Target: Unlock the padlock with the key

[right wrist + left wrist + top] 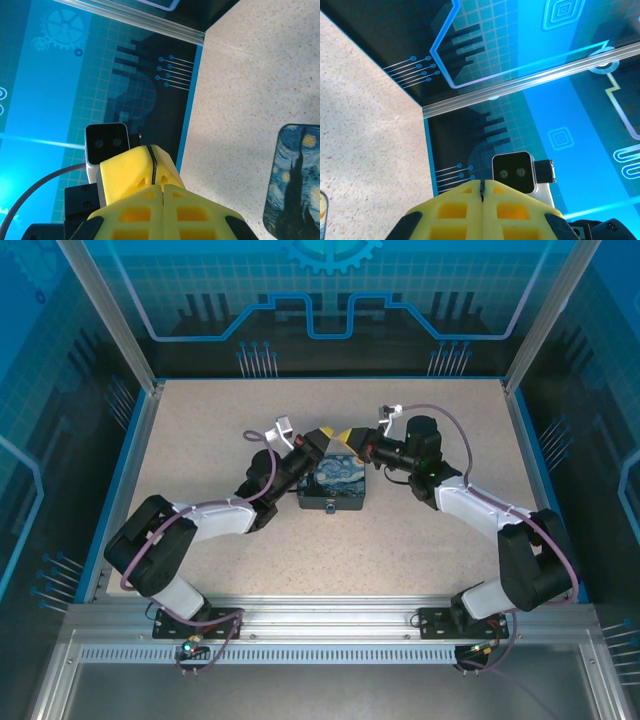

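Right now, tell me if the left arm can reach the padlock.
Likely yes: the left fingers, shut, are high above the far edge of the painted box, the padlock at its near side, though the right fingers, also shut, crowd close.

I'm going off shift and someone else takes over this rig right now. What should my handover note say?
Left gripper: shut, off the table, tip to tip with the right gripper.
Right gripper: shut, facing the left one above the far edge of the painted box.
Padlock: hangs at the clasp on the near side of the painted box, mid-workspace, held by neither gripper.
Key: too small to make out; it may be pinched where the tips meet, but I cannot tell.
Done: nothing the pictures confirm; no key seen in the padlock.
Left: find the key, insert it, turn it and open the padlock.
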`<action>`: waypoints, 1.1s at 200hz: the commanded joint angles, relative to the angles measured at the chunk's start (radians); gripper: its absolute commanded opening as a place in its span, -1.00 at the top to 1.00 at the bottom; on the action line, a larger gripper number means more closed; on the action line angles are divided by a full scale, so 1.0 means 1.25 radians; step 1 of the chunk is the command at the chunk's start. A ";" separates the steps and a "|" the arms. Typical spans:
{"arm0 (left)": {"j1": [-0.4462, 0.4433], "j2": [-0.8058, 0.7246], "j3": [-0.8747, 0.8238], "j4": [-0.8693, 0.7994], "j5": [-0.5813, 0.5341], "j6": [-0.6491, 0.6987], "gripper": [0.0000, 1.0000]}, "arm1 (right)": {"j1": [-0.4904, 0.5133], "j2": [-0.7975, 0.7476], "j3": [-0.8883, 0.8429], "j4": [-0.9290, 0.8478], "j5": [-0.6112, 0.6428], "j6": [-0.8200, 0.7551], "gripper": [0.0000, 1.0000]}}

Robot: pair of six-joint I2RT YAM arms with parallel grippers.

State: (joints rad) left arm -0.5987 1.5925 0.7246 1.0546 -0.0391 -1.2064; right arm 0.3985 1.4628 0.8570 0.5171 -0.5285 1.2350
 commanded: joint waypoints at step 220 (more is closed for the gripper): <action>0.010 0.010 0.034 -0.023 0.093 -0.047 0.35 | 0.014 -0.015 0.013 -0.050 0.013 -0.027 1.00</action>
State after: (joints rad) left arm -0.5781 1.5906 0.7341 1.0073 0.0616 -1.2575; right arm 0.4011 1.4303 0.8463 0.4496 -0.5232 1.2118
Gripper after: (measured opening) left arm 0.332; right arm 0.050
